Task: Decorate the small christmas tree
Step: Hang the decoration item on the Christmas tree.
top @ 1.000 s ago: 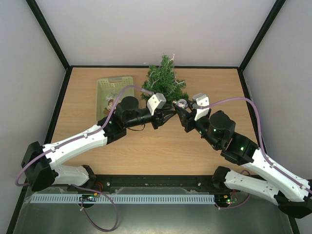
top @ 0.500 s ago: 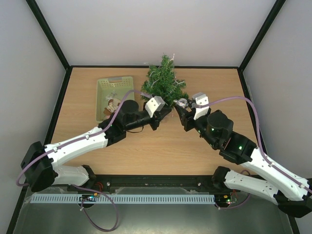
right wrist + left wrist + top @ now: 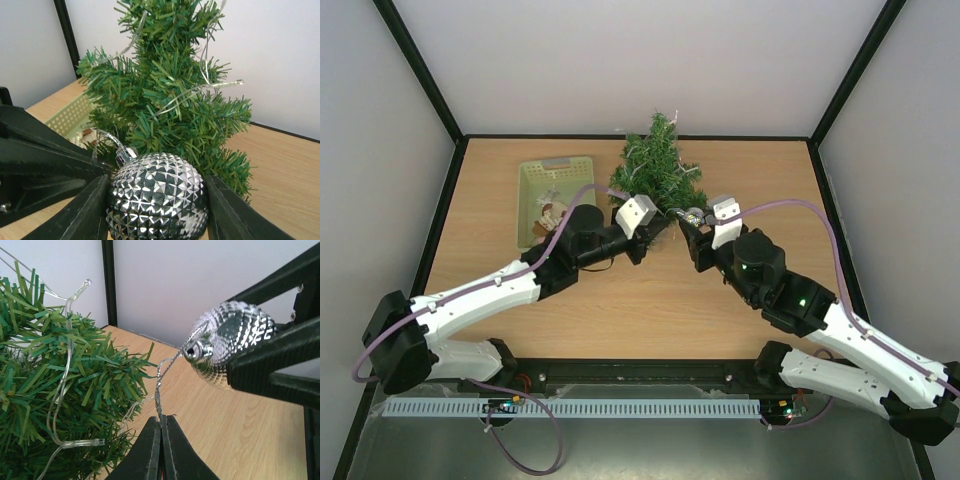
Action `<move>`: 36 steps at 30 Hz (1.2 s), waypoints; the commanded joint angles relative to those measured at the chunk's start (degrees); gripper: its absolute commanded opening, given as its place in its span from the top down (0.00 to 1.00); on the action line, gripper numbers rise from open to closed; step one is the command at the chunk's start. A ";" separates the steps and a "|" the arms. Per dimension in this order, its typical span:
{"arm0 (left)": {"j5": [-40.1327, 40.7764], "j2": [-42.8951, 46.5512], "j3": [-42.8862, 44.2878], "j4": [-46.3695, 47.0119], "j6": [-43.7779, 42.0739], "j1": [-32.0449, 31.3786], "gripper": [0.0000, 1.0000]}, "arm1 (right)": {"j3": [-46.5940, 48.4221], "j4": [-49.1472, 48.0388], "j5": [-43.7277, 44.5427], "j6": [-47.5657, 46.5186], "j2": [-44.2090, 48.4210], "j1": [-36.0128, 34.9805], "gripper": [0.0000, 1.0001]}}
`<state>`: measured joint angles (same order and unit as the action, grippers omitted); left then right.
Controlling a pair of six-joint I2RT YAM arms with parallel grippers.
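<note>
The small christmas tree point(image 3: 658, 170) stands at the back of the table, wound with a clear light wire; it fills the left wrist view's left side point(image 3: 55, 390) and rises right behind the ball in the right wrist view point(image 3: 170, 95). My right gripper point(image 3: 689, 224) is shut on a silver faceted ball point(image 3: 157, 197) just in front of the tree's lower right branches. The ball's point(image 3: 230, 342) silver string loop point(image 3: 161, 380) runs down into my left gripper point(image 3: 162, 421), whose jaws are shut on it. Both grippers meet at the tree's foot, the left gripper point(image 3: 662, 224) left of the ball point(image 3: 693, 213).
A pale green basket point(image 3: 532, 190) with a few ornaments sits left of the tree, and shows behind the left fingers in the right wrist view point(image 3: 67, 117). Black frame rails edge the table, with grey walls behind.
My left gripper has shut on the ball's string. Both grippers have shifted slightly left, closer to the tree's foot, the ball going with them.
</note>
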<state>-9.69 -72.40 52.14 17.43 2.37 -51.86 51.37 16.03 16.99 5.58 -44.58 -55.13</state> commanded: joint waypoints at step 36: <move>0.73 -2.72 10.96 -15.01 10.37 1.17 0.98 | -3.45 -2.76 3.61 -5.59 -0.45 2.26 0.66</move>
<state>-7.99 -75.64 60.03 5.89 9.98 -51.07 47.27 13.87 22.39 0.43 -45.12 -53.28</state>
